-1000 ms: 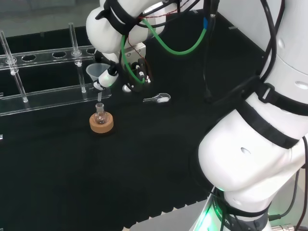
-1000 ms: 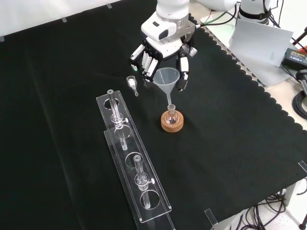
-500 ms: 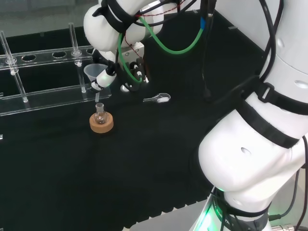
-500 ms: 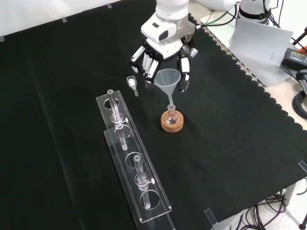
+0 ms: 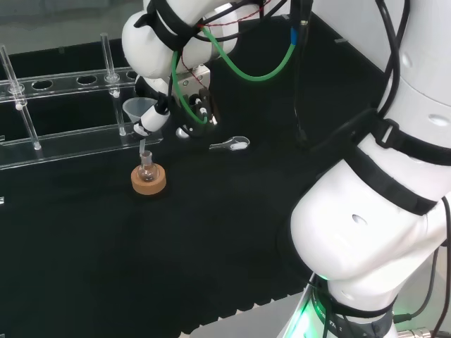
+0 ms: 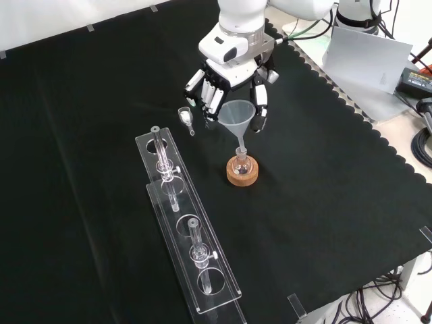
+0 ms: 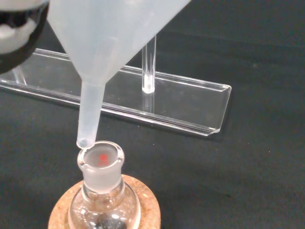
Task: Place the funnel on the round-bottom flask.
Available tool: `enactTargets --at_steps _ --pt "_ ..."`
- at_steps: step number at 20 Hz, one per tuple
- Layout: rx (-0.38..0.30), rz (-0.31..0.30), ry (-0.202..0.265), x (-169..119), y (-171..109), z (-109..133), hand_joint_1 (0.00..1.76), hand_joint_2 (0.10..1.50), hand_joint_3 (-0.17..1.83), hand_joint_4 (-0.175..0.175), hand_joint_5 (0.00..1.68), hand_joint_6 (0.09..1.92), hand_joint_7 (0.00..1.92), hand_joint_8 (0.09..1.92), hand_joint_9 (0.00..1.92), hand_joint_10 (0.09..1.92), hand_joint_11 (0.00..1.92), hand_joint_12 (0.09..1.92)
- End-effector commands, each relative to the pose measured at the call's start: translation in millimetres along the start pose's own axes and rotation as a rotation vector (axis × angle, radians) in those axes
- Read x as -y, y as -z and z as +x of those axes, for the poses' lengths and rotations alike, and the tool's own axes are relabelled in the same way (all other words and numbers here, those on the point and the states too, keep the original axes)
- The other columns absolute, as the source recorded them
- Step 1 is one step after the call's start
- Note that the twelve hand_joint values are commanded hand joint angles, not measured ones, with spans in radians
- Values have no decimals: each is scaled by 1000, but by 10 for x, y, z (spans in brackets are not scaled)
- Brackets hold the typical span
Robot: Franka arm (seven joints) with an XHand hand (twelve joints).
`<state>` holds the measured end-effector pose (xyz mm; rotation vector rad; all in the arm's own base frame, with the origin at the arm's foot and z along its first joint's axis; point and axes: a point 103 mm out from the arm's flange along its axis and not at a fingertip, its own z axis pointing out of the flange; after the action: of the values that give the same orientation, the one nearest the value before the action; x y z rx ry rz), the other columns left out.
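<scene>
We've got our fingers pinching the funnel by its cone so the stem hangs free at the flask mouth's 10 o'clock edge.

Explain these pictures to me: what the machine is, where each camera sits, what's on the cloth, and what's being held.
It is a white robot arm ending in a hand with fingers, working over a black cloth. The head view looks over the arm from behind, the front view faces it from above, and the wrist view rides by the palm. The hand holds a clear funnel, fingers curled round its cone. Its stem tip hangs just at the mouth of a small flask, not yet inside. The flask sits in a cork ring. Also on the cloth: a clear rack holding tubes, and a small scoop.
</scene>
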<state>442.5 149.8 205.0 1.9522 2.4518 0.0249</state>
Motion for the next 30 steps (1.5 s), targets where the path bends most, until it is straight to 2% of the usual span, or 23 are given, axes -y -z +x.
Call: enactTargets --at_steps 1,17,30 --pt "9 5 -9 16 -4 -56 1127 736 432 175 1379 370 1459 284 1241 277 409 1360" --pt "4 19 -2 14 -120 -115 1126 734 437 175 1376 376 1462 277 1240 276 406 1360" --pt "-2 10 -10 -69 -399 -144 1126 733 441 175 1374 381 1463 271 1239 275 401 1361"
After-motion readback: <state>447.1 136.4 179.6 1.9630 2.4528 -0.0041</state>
